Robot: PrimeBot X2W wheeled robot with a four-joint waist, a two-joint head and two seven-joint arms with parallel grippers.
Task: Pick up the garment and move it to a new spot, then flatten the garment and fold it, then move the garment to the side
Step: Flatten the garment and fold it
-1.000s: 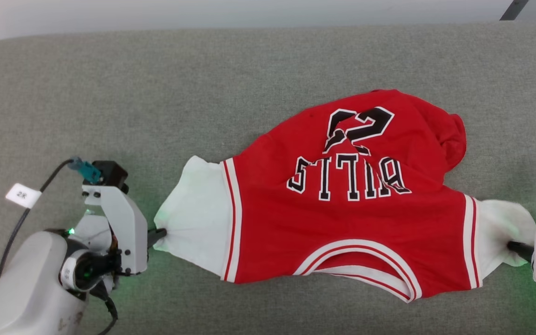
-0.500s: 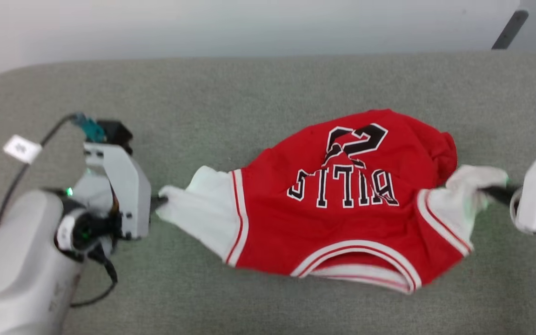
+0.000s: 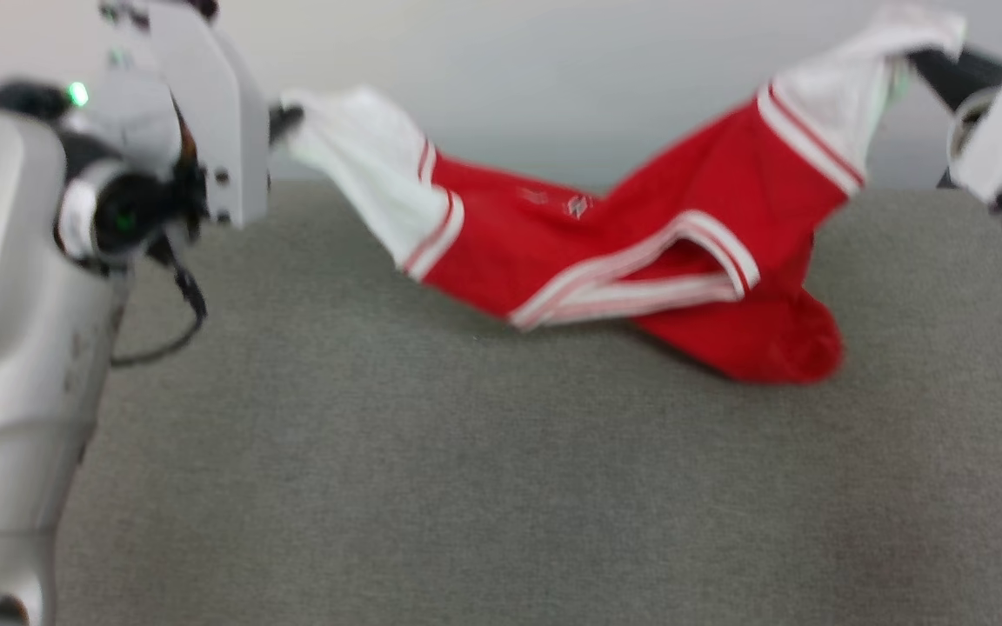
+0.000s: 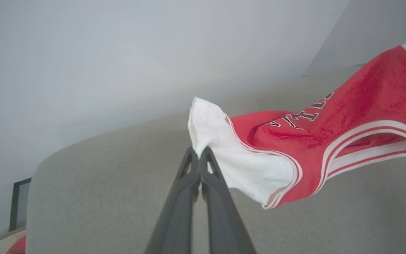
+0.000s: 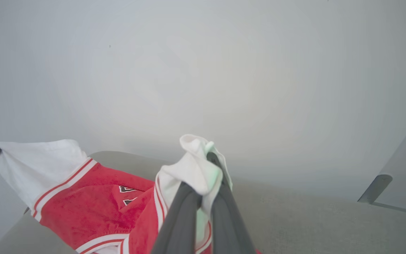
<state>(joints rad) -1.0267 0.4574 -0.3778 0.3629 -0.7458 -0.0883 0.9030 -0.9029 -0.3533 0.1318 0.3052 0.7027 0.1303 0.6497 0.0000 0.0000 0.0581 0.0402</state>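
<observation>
- The left gripper (image 3: 286, 115) sits at about 10 o'clock in the head view. Its jaws are pressed together on the tip of one white sleeve.
- In the left wrist view, the left gripper (image 4: 198, 153) has its two dark fingers meeting at the centre. The pinched sleeve spreads away toward 2 o'clock.
- The garment (image 3: 605, 239) is strung in the air between the two grippers and sags in the middle. It runs from 10 o'clock to 2 o'clock across the head view, in front of the pale wall (image 3: 553, 87).
- Its striped neck opening faces the camera. The lowest red fold droops toward 3 o'clock, down to the grey padded surface (image 3: 466, 487); whether it rests there cannot be told.
- The right gripper (image 3: 911, 57) is at about 2 o'clock, clamped on the other white sleeve.
- In the right wrist view, the right gripper (image 5: 210, 158) has bunched white cloth wrapped over its fingertips. The garment (image 5: 93, 201) trails off toward 8 o'clock.
</observation>
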